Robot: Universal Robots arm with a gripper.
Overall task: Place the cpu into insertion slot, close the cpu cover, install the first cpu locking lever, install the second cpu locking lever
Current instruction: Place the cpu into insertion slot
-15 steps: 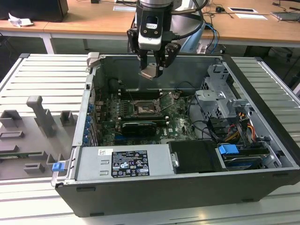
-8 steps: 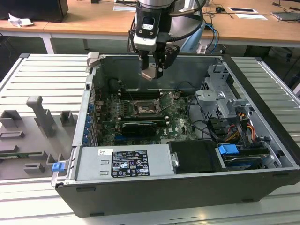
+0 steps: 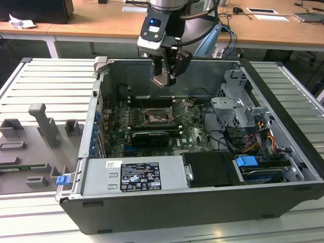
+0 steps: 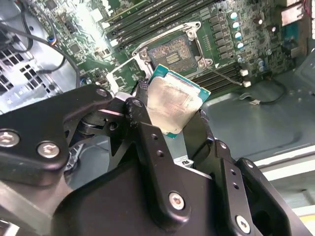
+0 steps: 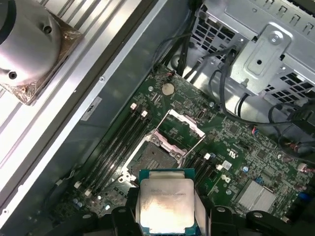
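Note:
My gripper [image 3: 164,80] hangs above the open computer case, shut on the cpu [image 3: 163,81], a flat square chip with a pale metal face. In both wrist views the cpu [image 4: 174,103] [image 5: 165,199] sits clamped between the black fingers [image 4: 142,123]. The insertion slot [image 3: 154,117] [image 5: 155,160] [image 4: 174,54] lies bare on the green board below, apart from the chip. The cpu cover [image 5: 172,144] [image 4: 112,77] stands tilted open beside the slot.
Long black memory slots [image 5: 115,142] flank the socket. A black graphics card [image 3: 149,136] lies in front of it, with the power supply [image 3: 131,174] at the case's near wall. A drive cage [image 3: 238,106] with cables is at the exterior view's right. Grey fixtures [image 3: 43,121] stand outside on the exterior view's left.

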